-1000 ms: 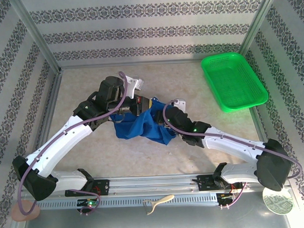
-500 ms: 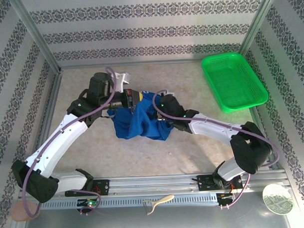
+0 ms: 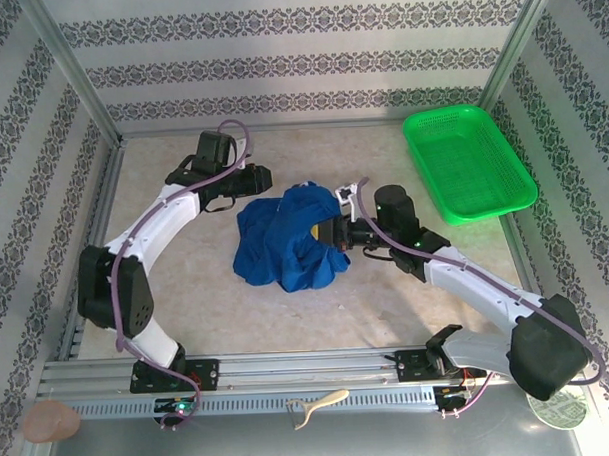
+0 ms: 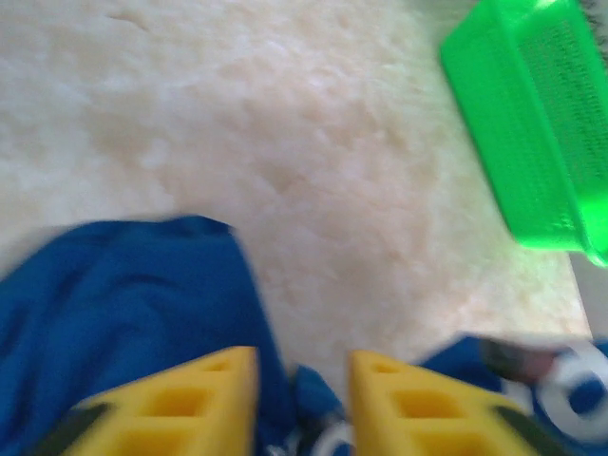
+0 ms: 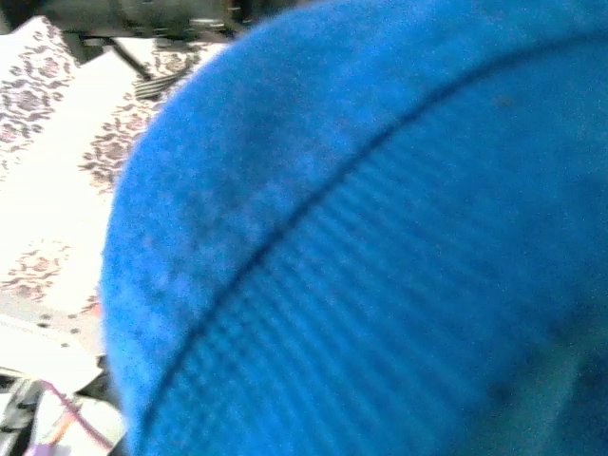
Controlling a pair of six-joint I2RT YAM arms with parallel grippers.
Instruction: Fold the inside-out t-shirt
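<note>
**Position.** The t-shirt (image 3: 285, 244) lies as a crumpled mound at mid-table (image 3: 186, 282), between the two arms. No clean long axis can be read. The bundle is slightly wider L-R than deep, with a raised lobe at its far-right corner.

**Key relation.** The right gripper (image 3: 335, 232) is buried in the mound's right edge, so the cloth lies directly to its left and the R arm is the nearer one. The left gripper (image 3: 261, 176) hangs just beside the far-left edge. From it, the bulk of the shirt lies toward the near side and to the right.

**Fingers.**
- L: the yellow fingers (image 4: 223, 394) are seen apart with nothing pinched between them, i.e. released. Blue cloth shows below and to the left of them.
- R: the fingers are hidden by fabric pressed against the wrist cam. They are judged clenched on a fold of the shirt.

**Material.** It is a soft royal-blue cotton knit. Fine ribbing and a stitched seam are visible close up, and a scrap of white-and-dark print shows near the L fingers. The cloth is limp and deeply creased, so a pulled edge is expected to drag the rest — a 2nd grip pt. on the left side is probably needed to spread it flat.

**Surroundings.** A rigid green mesh basket (image 3: 472, 167) sits well apart at the far right. The table surface is pale and mottled.
</note>
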